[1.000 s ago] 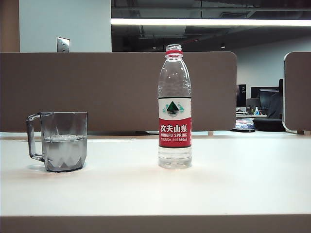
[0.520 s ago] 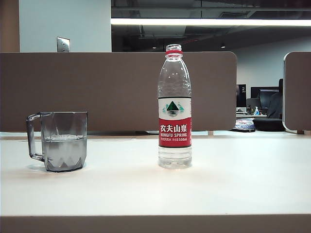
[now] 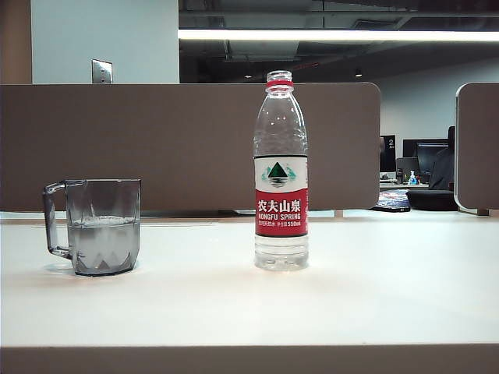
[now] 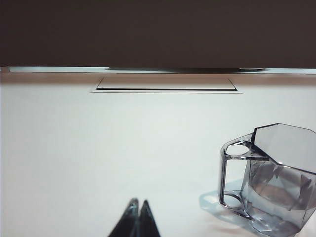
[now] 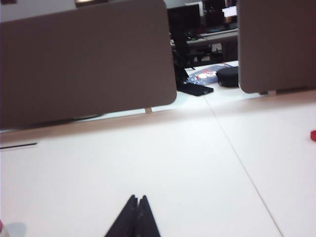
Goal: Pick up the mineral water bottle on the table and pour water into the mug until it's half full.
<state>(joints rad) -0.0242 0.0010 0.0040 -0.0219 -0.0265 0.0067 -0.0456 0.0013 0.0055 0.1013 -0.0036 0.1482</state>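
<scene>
The table (image 3: 374, 296) is a wide off-white top with a tan-brown front edge, and behind it stand brown partition panels (image 3: 156, 144) that close off most of the background. Through the gap between two panels, a dark office with monitors (image 3: 425, 156) is visible. On the table, a little right of the middle in the exterior view, the mineral water bottle (image 3: 281, 175) stands upright; it has a red neck ring, no cap on its mouth, and a white-and-red Nongfu Spring label, and only a low amount of water shows below the label. Well apart from it, on the left side, stands the mug (image 3: 101, 226), a smoky-grey faceted one with its handle turned to the left, away from the bottle. The water (image 3: 101, 241) inside it reaches about half of its height. No arm appears in the exterior view. In the left wrist view the left gripper (image 4: 138, 203) has its two dark fingertips pressed together and holds nothing; it is over bare table, with the mug near it to one side. In the right wrist view the right gripper (image 5: 138, 198) is also closed tip against tip and empty, over bare table. A small red object (image 5: 313, 135) lies at the edge of this view, cut off by the frame, so I cannot say what it is.
</scene>
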